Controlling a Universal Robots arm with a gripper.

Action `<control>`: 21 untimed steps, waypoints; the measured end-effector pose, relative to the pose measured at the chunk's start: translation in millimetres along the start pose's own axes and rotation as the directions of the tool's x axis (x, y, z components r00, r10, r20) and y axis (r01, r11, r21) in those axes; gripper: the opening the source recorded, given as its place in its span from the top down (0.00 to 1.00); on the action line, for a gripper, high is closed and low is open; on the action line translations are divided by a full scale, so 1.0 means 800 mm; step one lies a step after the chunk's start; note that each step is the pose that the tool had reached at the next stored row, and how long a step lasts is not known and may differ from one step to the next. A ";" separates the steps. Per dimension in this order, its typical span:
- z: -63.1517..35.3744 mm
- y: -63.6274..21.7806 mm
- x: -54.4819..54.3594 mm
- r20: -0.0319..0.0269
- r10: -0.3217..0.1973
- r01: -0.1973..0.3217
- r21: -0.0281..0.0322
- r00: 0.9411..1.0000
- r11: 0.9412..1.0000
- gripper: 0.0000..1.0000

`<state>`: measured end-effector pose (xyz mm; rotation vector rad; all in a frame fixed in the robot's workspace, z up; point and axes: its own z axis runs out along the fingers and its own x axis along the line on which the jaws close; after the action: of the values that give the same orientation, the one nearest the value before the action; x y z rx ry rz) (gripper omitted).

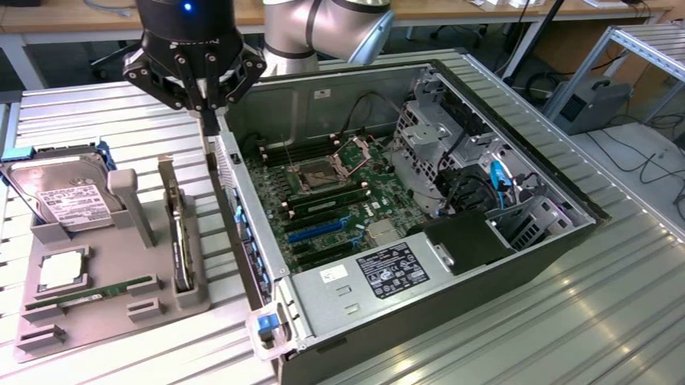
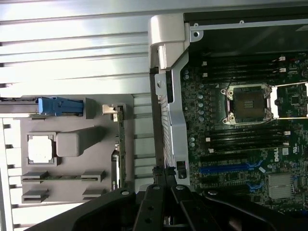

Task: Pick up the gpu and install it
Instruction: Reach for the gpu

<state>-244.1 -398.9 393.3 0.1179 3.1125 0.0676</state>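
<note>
1. A ribbed metal table point(image 1: 599, 305) was spread underneath, its slats washed with bright glare.
2. A wooden desk point(image 1: 64, 16) was set behind it.
3. An aluminium frame point(image 1: 642, 48) and what was possibly a grey case point(image 1: 591, 104) were placed at the exterior view's right, where black cables point(image 1: 653, 164) were strewn over a pale floor point(image 1: 626, 144).

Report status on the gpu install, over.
Gripper shut, holding nothing, above the computer case's rear wall. Gpu on edge in the gray holder, untouched. Rear wall stands between holder and motherboard.
</note>
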 end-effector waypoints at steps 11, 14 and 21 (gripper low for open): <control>0.000 0.000 0.005 0.000 0.000 0.000 0.000 1.000 1.000 0.89; 0.000 -0.001 0.008 0.000 0.000 0.000 0.000 1.000 1.000 0.89; 0.000 -0.001 0.014 0.000 0.000 0.000 0.000 1.000 1.000 0.89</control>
<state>-255.0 -398.9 393.3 0.1180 3.1125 0.0677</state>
